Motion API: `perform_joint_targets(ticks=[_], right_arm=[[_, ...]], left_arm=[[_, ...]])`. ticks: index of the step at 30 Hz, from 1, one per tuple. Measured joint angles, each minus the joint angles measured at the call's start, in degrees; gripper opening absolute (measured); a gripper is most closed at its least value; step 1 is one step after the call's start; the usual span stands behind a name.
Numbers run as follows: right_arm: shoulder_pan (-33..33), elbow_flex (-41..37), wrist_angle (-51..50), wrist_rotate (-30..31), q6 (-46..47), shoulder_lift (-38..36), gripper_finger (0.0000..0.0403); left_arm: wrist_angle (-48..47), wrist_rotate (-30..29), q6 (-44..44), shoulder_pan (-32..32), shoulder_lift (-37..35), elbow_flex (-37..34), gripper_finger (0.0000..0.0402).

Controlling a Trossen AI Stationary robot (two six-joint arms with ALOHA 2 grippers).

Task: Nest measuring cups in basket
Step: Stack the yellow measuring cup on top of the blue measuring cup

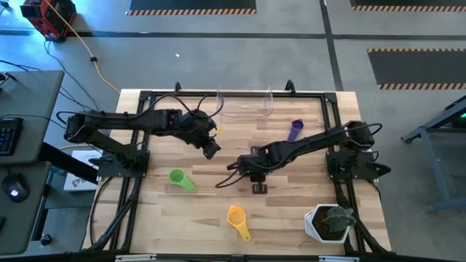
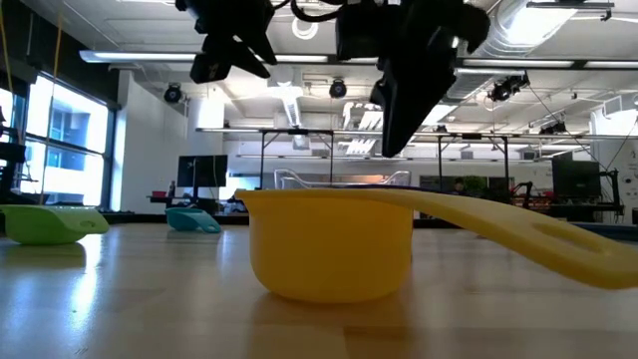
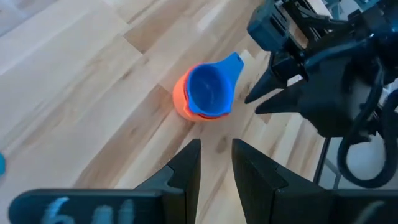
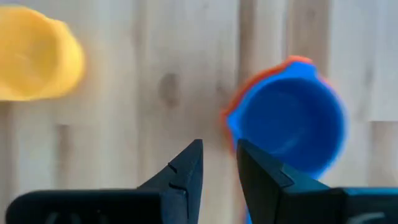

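A blue measuring cup (image 3: 208,90) sits nested inside an orange one (image 3: 180,99), which stands on the wood table; in the right wrist view the blue cup (image 4: 289,121) is seen from above. My right gripper (image 4: 219,152) hovers just beside this pair, narrowly open with nothing between its fingers; it also shows in the high view (image 1: 240,173). My left gripper (image 3: 216,152) hangs open above the table, a little left of the pair (image 1: 212,151). The green cup (image 1: 182,180), the yellow cup (image 1: 237,218) and the purple cup (image 1: 295,129) lie loose. The clear basket (image 1: 244,105) stands at the far edge.
A teal cup (image 2: 194,219) lies on the table toward the far left. A white pot with a green plant (image 1: 331,222) stands at the near right corner. A black frame (image 1: 145,94) runs round the tabletop. Bare wood lies between the green and yellow cups.
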Motion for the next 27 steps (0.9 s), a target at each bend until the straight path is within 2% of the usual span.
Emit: perform_joint_targets(ticks=[8, 16, 27], right_arm=[[2.90, 3.58, 0.77, -2.57, 13.56, -0.09, 0.0090], [7.06, 3.57, 5.27, -2.70, 33.27, -0.09, 0.0089], [12.60, 3.48, 7.07, 4.30, 50.51, -0.09, 0.0091]], left_arm=[[-6.11, 0.02, 1.73, -4.42, 0.00, 0.00, 0.0081], [-16.37, 0.00, 0.07, -10.71, 0.00, 0.00, 0.0081], [-18.40, 0.02, -3.24, -20.22, 0.00, 0.00, 0.0081]])
